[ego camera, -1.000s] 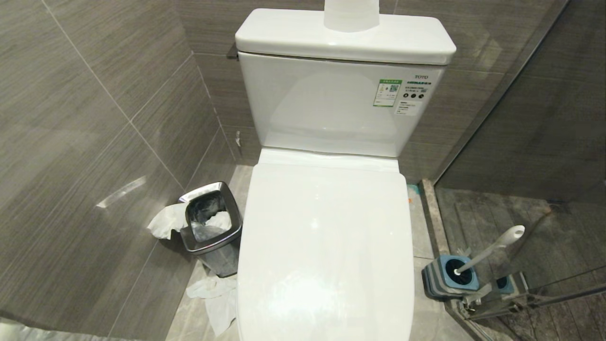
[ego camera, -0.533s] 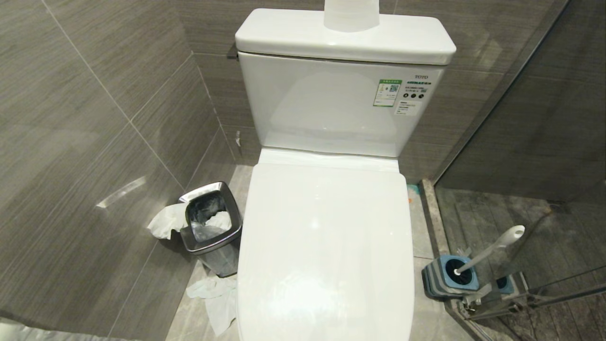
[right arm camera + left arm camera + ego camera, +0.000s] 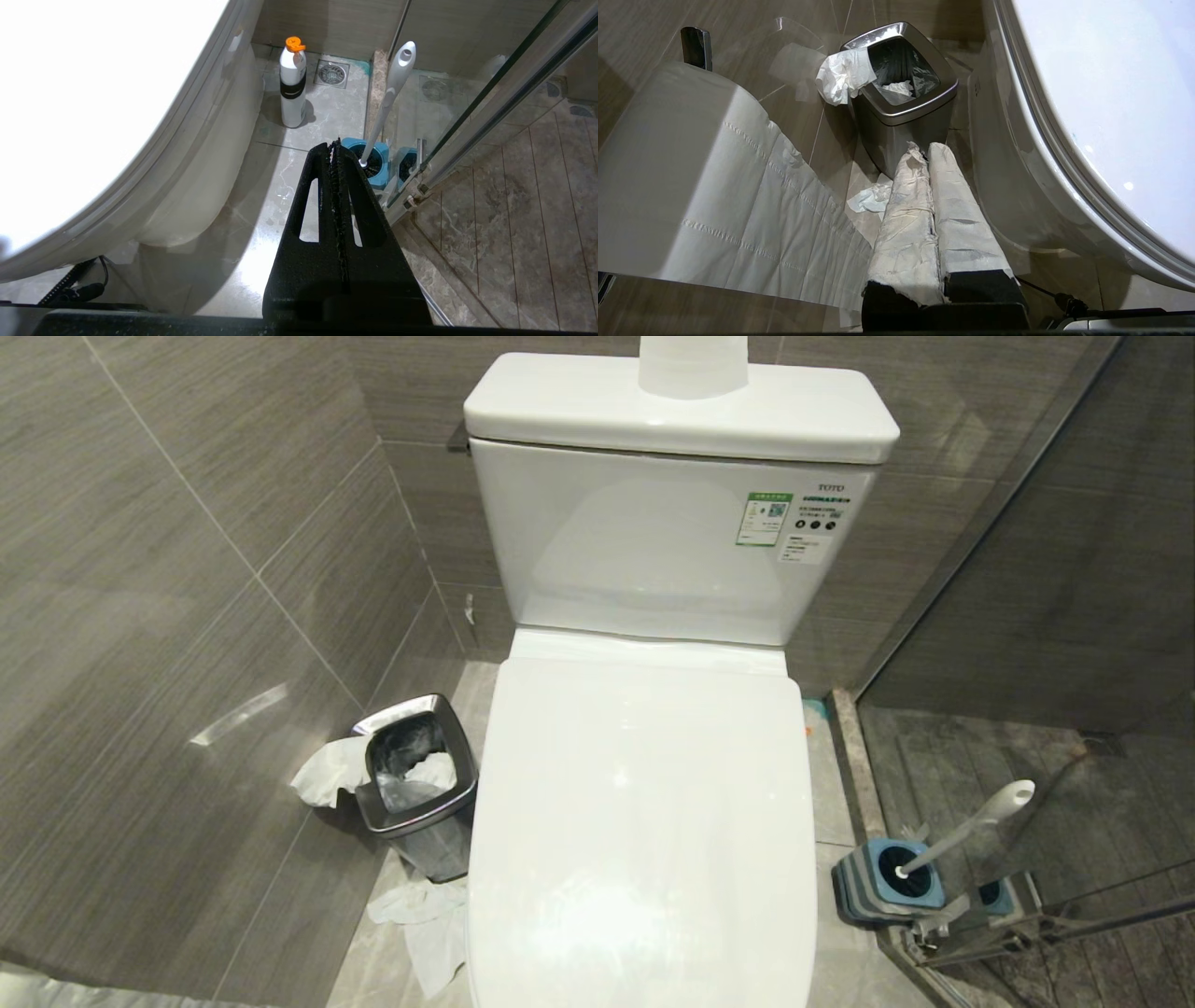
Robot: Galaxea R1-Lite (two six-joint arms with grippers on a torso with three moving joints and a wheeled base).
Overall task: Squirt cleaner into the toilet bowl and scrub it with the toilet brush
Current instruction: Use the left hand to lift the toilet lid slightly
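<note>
The white toilet bowl [image 3: 644,821] fills the middle of the head view with its lid down, so the basin is hidden. To its right the toilet brush [image 3: 971,826] leans in a blue-and-grey holder [image 3: 887,887] on the floor. A bottle, likely of cleaner liquid, shows by the floor drain. Neither gripper appears in the head view. My left gripper [image 3: 924,148], its fingers wrapped in white tape, hangs shut and empty beside the bowl's left flank [image 3: 1017,186]. My right gripper [image 3: 334,144] is shut and empty to the right of the bowl [image 3: 187,177], short of the brush [image 3: 390,98] and holder [image 3: 378,161].
A steel bin [image 3: 415,784] stuffed with tissue stands left of the toilet, with crumpled tissue [image 3: 425,919] on the floor. A toilet-paper roll [image 3: 668,186] hangs on the left wall. A white bottle with an orange cap [image 3: 293,88] stands by a floor drain [image 3: 332,73]. A glass shower partition [image 3: 1027,616] runs along the right.
</note>
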